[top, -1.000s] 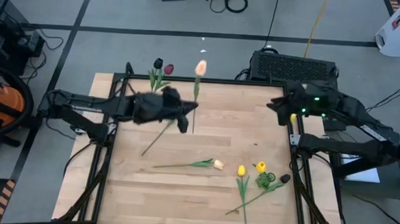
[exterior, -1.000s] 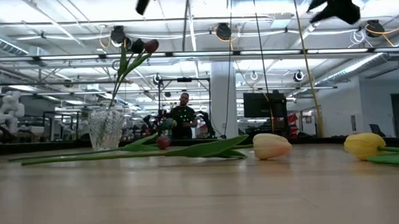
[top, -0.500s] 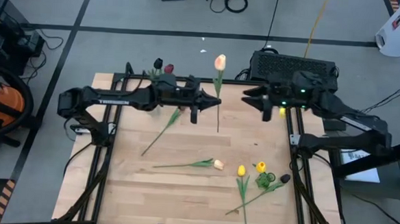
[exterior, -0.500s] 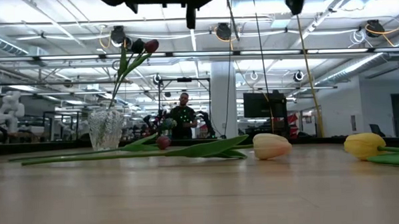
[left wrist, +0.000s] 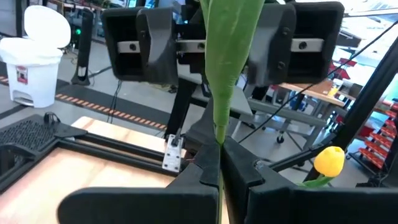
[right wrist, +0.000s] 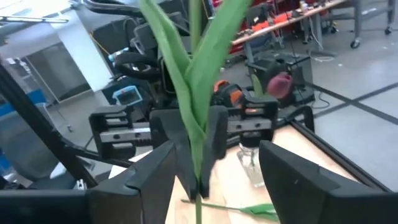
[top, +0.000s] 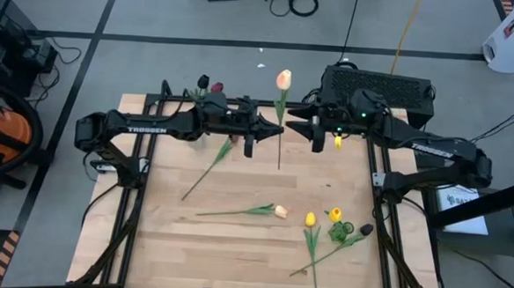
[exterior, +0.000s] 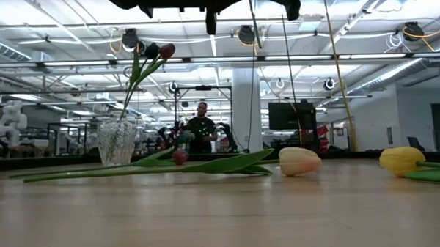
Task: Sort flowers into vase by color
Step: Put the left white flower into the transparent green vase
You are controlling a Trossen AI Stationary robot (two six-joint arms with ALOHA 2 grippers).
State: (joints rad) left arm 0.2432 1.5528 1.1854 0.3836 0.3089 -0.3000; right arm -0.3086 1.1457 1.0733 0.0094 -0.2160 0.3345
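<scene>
A peach-headed tulip (top: 283, 78) is held off the table over its far middle by my left gripper (top: 276, 130), which is shut on the stem. My right gripper (top: 293, 127) faces it from the right, open. In the right wrist view its fingers stand on either side of the tulip's leaves (right wrist: 194, 112) without touching them. The glass vase (exterior: 118, 142) stands at the far left with a near-black (top: 203, 81) and a dark red tulip (top: 217, 88) in it. A red tulip (top: 205, 168), a cream one (top: 281, 211) and yellow ones (top: 310, 219) lie on the table. My left gripper pinches the tulip's stem (left wrist: 218, 148) between its two fingers, just below the leaves. The fingers come level from the table's left and lie across the stem. The tulip stands about upright, head up and stem end hanging below, clear of the table.
A dark-headed flower (top: 365, 229) lies with the yellow ones near the right frame rail. A black box (top: 379, 84) sits behind the far edge. A person (exterior: 203, 131) is in the room far beyond the table.
My left gripper has gone toward the far right and turned level, bringing the peach tulip from a slant to about upright; it then kept still. My right gripper has swung toward the table's left, up to the tulip.
</scene>
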